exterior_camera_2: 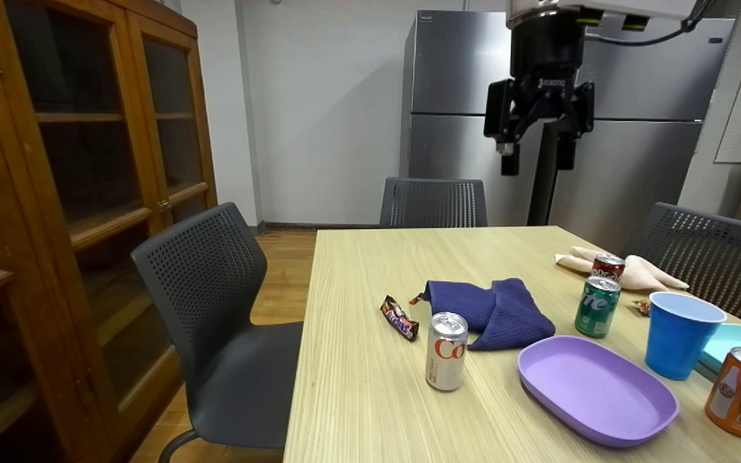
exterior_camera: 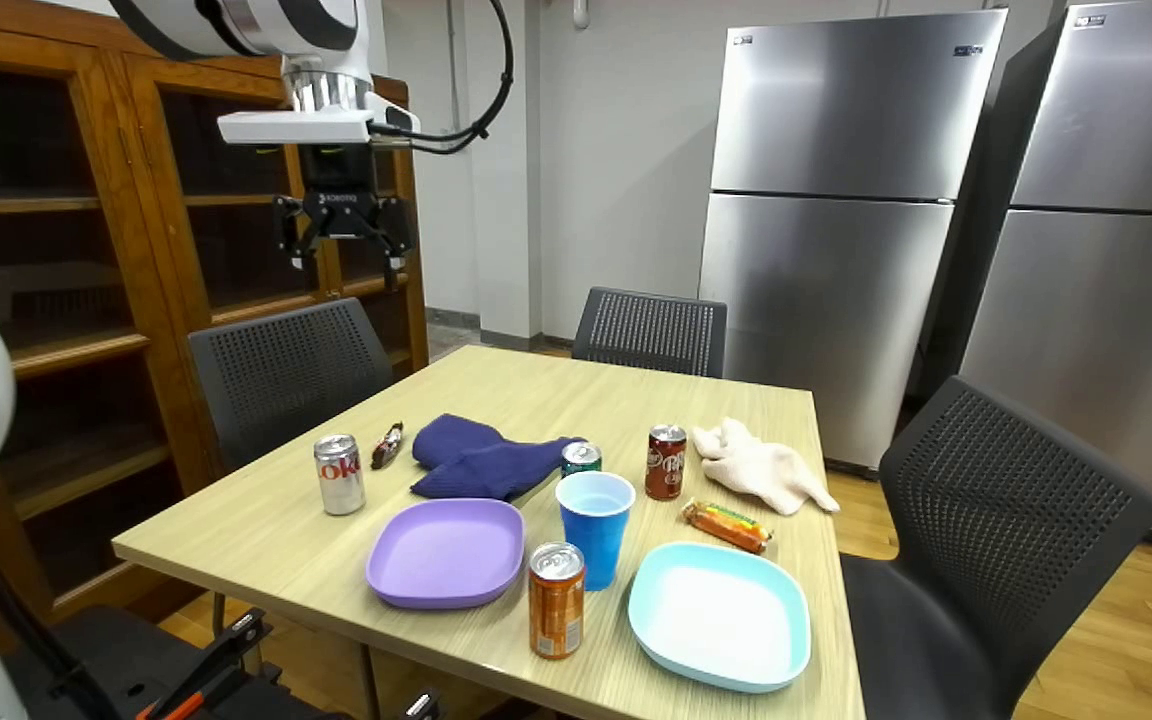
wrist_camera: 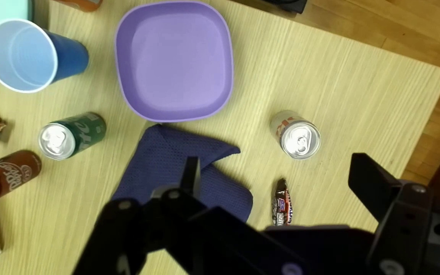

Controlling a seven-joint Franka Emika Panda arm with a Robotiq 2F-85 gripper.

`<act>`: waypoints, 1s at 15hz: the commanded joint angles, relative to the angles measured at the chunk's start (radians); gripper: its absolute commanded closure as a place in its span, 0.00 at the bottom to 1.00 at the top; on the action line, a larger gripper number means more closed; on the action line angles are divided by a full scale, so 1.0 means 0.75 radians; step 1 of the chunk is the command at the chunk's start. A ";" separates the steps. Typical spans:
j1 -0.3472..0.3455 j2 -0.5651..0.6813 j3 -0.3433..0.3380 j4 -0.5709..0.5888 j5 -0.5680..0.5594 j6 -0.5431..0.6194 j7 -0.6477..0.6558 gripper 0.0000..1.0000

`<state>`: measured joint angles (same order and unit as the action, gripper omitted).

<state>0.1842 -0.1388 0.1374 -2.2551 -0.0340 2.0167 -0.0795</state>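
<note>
The gripper (wrist_camera: pixel 276 163), released and spread wide, hangs high over the table (wrist_camera: pixel 330 80), candy bar (wrist_camera: pixel 282 204) and silver can (wrist_camera: pixel 295 135) well below

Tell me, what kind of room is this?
Probably a break room or shared kitchen, though I can't be sure: there are two tall silver fridges and dark chairs around a table.

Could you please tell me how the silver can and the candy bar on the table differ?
The silver can stands upright, while the candy bar lies flat. The silver can is a thick cylinder; the candy bar is slim and narrow. The silver can carries red lettering, whereas the candy bar is wrapped in dark brown. Both rest on the pale table, apart from each other, and the open tool touches neither.
</note>
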 commanded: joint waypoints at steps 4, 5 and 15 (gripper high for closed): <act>0.009 0.242 0.048 0.082 0.064 0.215 0.115 0.00; 0.013 0.279 0.053 0.098 0.054 0.237 0.162 0.00; 0.105 0.548 0.047 0.263 -0.064 0.235 0.401 0.00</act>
<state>0.2426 0.2184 0.1756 -2.1200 -0.0367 2.2249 0.1463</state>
